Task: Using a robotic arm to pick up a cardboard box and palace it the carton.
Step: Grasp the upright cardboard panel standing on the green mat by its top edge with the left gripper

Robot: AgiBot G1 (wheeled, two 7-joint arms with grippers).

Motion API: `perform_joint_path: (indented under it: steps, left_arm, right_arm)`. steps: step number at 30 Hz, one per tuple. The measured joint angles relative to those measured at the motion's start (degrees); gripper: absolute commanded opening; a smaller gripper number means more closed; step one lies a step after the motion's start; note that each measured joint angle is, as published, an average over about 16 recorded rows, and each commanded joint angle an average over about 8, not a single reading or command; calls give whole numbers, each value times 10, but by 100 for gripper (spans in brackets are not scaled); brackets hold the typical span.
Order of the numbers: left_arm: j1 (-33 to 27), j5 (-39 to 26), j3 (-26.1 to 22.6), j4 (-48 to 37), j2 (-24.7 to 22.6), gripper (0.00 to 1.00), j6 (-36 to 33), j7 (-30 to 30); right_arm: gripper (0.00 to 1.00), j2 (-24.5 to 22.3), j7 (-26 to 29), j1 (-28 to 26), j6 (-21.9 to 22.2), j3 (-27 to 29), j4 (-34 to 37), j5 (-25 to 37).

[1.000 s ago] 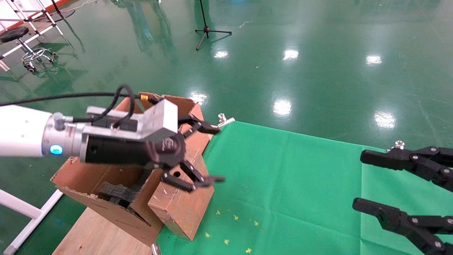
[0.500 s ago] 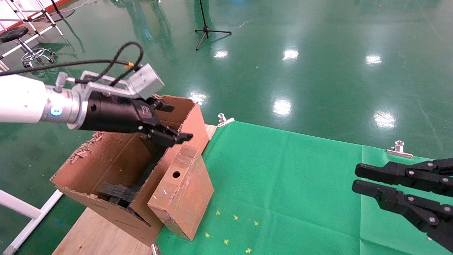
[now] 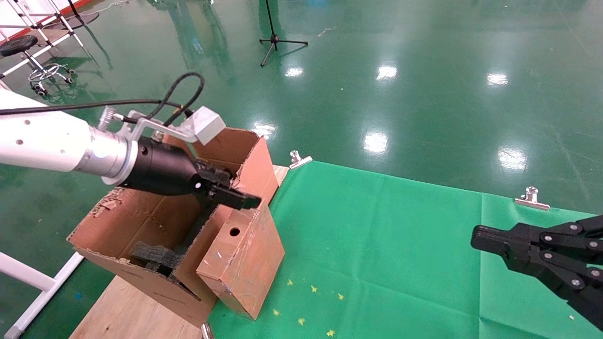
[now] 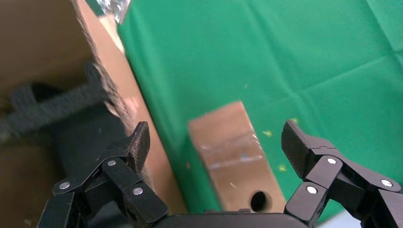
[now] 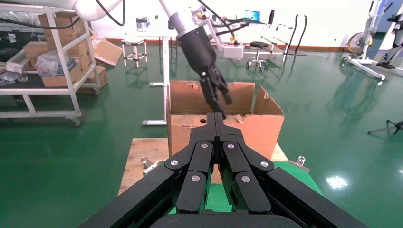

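Since a second ago my left gripper [image 3: 245,201] has swung down over the carton's rim and its jaws, spread wide in the wrist view, are still above the cardboard box [image 3: 242,254]. That box stands upright beside the carton [image 3: 141,221] at the worktop's [image 3: 377,245] left edge. I judge it light and stiff, but the tape looks slick, so I'd pinch across its narrow width on bare cardboard. My right gripper [image 3: 476,235], jaws pressed together, waits parked at the right edge.

carton wall [image 3: 256,160] beside cardboard box [image 3: 242,256]
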State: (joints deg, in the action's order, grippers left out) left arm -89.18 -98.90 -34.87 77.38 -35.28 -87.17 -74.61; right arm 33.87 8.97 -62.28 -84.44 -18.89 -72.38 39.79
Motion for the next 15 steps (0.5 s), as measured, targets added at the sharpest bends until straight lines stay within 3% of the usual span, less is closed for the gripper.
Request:
perform_joint_path:
  steps: [15]
  left_arm:
    - [-27,6,-80,1,-10,100,-22,-30]
  right_arm:
    - [0,0,0,0,0,0,0,0]
